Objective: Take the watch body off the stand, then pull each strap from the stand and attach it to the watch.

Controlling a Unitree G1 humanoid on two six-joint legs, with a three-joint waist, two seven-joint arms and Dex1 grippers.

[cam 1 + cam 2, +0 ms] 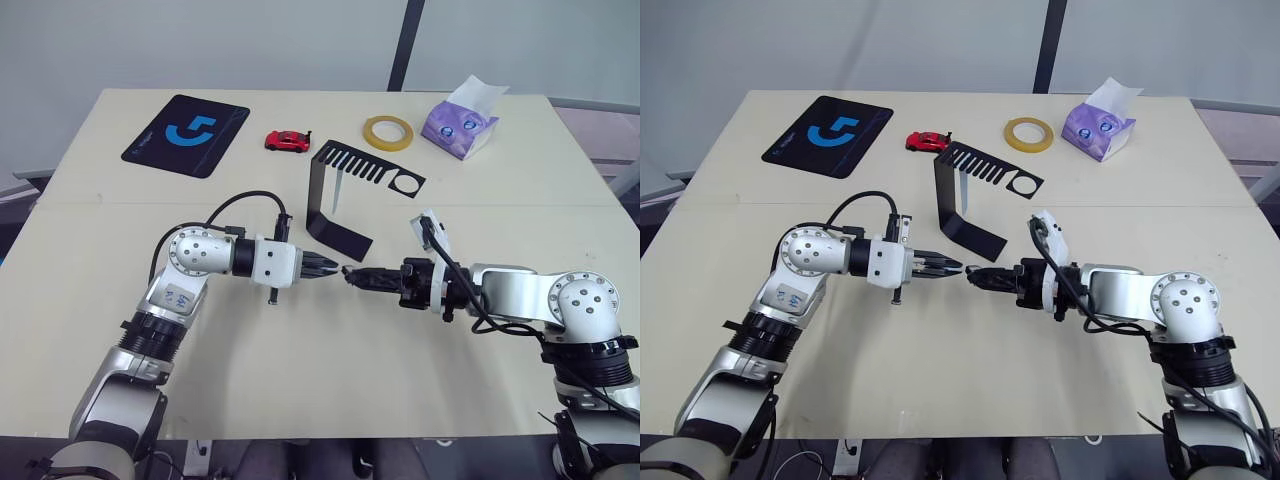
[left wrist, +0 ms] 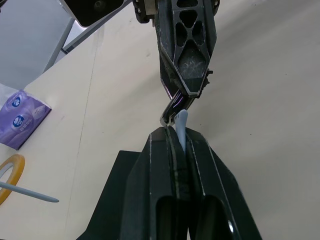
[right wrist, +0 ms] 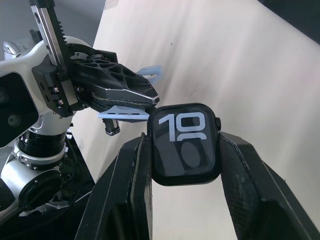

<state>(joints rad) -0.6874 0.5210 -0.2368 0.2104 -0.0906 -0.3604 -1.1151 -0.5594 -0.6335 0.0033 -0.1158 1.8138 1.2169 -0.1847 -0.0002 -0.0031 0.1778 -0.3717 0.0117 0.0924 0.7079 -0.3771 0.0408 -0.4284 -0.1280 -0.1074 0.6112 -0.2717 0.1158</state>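
The watch body, black-screened and showing pale "10", sits clamped in the right gripper; the left gripper pinches one pale-blue strap.

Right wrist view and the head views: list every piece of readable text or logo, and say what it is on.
"10" in pale digits, with a curved mark beneath: on the screen of the watch body, held in the right gripper.
Blue logo, a stylised letter "G": on the black mouse pad.
Print on the purple tissue pack: too small to read.
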